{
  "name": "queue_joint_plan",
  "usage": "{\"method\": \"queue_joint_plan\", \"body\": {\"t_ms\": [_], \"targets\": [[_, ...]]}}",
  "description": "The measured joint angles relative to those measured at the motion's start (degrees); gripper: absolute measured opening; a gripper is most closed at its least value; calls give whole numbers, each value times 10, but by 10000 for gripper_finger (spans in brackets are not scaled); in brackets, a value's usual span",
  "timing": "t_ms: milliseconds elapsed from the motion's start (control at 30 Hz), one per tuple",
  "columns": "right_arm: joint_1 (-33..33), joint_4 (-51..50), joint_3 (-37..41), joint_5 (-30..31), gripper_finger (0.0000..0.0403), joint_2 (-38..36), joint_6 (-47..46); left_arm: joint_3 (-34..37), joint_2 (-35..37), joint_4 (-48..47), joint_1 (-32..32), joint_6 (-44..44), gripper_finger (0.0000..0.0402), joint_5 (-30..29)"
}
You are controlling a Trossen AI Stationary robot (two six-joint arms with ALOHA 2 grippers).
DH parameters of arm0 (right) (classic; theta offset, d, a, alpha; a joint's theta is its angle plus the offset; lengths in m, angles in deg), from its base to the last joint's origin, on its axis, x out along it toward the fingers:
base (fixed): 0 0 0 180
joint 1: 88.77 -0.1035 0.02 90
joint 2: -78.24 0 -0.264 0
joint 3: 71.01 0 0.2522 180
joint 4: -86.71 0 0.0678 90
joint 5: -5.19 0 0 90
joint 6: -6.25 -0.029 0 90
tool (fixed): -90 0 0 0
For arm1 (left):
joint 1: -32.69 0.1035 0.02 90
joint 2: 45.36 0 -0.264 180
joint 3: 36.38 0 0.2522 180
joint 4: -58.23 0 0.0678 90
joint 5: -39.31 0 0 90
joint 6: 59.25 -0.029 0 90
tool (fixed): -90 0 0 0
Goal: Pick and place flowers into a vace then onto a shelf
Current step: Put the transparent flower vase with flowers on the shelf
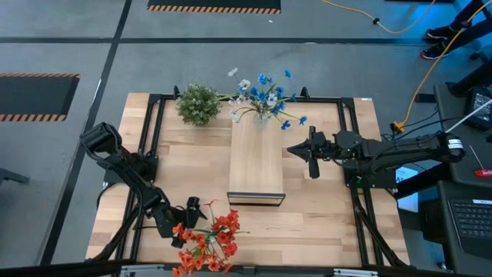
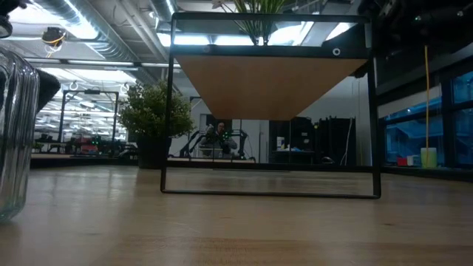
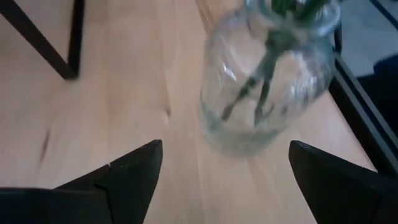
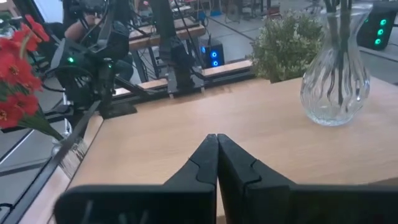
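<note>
On the table: shelf at centre, vase on its far end, bushy plant left of it, jar with flowers near front.

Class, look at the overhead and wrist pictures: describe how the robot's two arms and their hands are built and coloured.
Both arms are black, jointed segments with dark cables running along them. The left hand shows two broad, dark, wedge-shaped fingers in its wrist view. The right hand has matching black fingers tapering to a narrow tip. The right arm carries a small white band near its base end.
</note>
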Motion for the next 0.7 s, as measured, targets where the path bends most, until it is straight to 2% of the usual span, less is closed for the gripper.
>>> {"method": "queue_joint_plan", "body": {"t_ms": [133, 500, 700], "targets": [[0, 5, 0, 0, 6, 17, -1, 0, 0, 45, -4, -19, 340, -25], [0, 28, 0, 0, 6, 39, -2, 0, -3, 93, -3, 6, 340, -2], [-11, 33, 0, 0, 6, 39, -2, 0, -62, 187, 5, -21, 340, 15]]}}
